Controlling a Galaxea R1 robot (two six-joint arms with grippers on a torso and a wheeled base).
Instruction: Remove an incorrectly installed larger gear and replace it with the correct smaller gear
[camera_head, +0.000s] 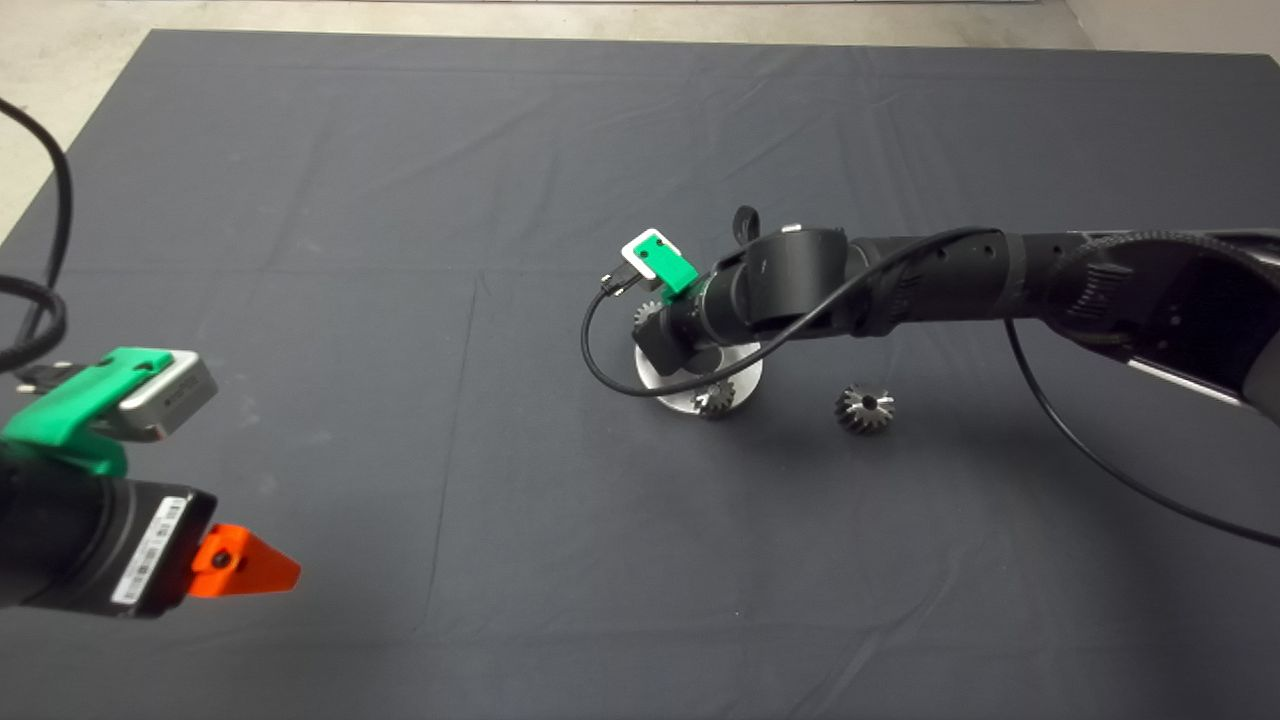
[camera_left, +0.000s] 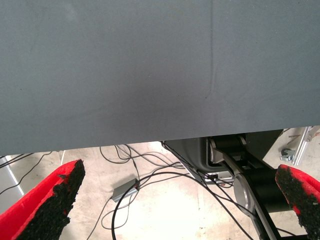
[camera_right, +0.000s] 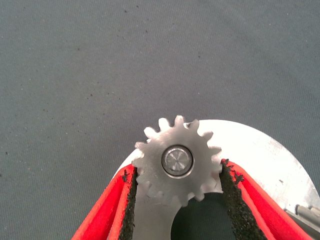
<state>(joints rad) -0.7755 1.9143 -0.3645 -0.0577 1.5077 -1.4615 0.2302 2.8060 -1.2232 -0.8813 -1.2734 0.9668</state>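
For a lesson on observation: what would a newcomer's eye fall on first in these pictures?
The right claw, reaching to the middle of the mat, grips a silvery gear seated on a pin over a round steel plate. A loose gear lies on the mat beside the plate, on the right arm's side. The left claw waits open at the lower left edge.

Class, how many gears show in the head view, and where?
3: a loose gear on the mat, a near gear at the round plate's edge, a far gear at the right tool. The arm may hide others.
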